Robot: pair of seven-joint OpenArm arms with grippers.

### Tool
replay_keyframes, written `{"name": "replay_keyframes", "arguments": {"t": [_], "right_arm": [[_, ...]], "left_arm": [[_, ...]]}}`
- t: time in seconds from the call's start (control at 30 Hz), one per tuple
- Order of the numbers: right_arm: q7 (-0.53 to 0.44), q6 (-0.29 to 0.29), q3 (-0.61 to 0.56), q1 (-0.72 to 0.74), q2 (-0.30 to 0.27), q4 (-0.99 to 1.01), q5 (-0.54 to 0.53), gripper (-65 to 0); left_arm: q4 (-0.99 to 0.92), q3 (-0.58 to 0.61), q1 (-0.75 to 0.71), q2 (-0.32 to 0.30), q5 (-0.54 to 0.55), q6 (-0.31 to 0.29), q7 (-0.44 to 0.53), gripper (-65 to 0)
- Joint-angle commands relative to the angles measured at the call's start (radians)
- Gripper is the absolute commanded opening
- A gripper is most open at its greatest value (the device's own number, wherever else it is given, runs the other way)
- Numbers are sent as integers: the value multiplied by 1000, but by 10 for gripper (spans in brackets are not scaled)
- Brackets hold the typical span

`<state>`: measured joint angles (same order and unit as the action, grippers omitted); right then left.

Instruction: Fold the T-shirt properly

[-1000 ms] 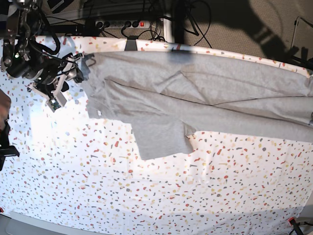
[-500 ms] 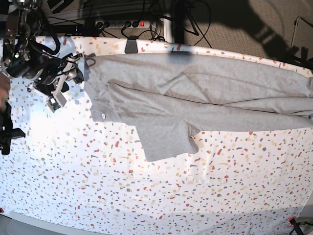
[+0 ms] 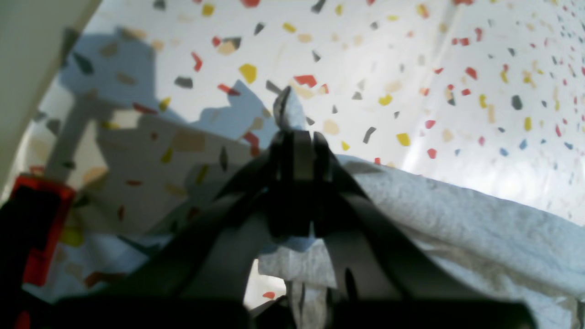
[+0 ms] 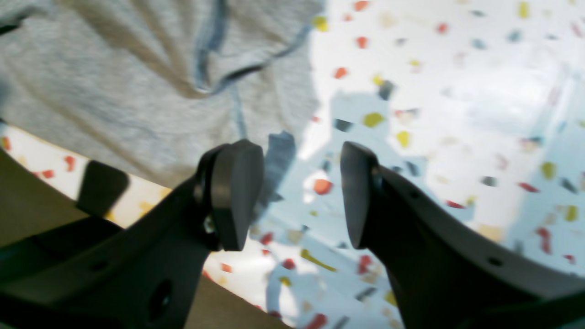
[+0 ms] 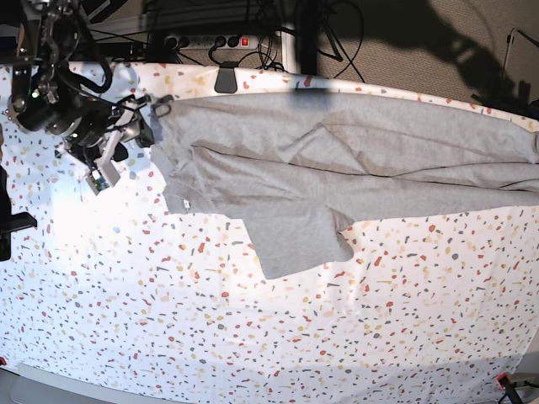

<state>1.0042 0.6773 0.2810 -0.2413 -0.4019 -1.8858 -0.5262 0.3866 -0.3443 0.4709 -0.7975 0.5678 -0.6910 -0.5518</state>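
The heather-grey T-shirt (image 5: 337,168) lies stretched along the back of the speckled table (image 5: 253,337), plain side up, and runs off the base view's right edge. One sleeve (image 5: 299,236) points toward the front. My left gripper (image 3: 297,137) is shut on a pinched fold of the T-shirt (image 3: 457,219), and a tip of cloth pokes out past the fingertips. The left arm is out of the base view. My right gripper (image 4: 297,192) (image 5: 145,122) stands open just beside the T-shirt's (image 4: 137,82) left edge, with only tabletop between its fingers (image 4: 235,192).
A power strip (image 5: 206,40) and cables lie behind the table's back edge, and a black clamp (image 5: 225,77) grips that edge. A black object (image 5: 13,227) juts in at the left border. A red clamp (image 3: 41,228) shows in the left wrist view.
The whole T-shirt has slid to the right; its left edge and front sleeve have shifted that way. My right gripper has followed slightly right, still open.
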Motion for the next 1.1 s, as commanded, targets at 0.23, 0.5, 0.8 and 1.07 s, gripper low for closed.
{"name": "replay_keyframes", "arguments": {"t": [0.23,0.5,0.8,1.07], "right_arm": [[-13,-4,6,11,6,-16,2,-334],[-13,-4,6,24,6,-16,2,-334],[-38,-5,6,110,10,-11,-2,-334],[-42,-5,6,225,11,183,-10,-334]], "left_arm": [[37,-1,5,-26,12,-7,-4,-475],[37,-1,-1,-26,10,-7,-139,-395],[37,-1,-34,-9,134,-7,-136,-395],[37,-1,-34,2,140,-7,-137,-395]]}}
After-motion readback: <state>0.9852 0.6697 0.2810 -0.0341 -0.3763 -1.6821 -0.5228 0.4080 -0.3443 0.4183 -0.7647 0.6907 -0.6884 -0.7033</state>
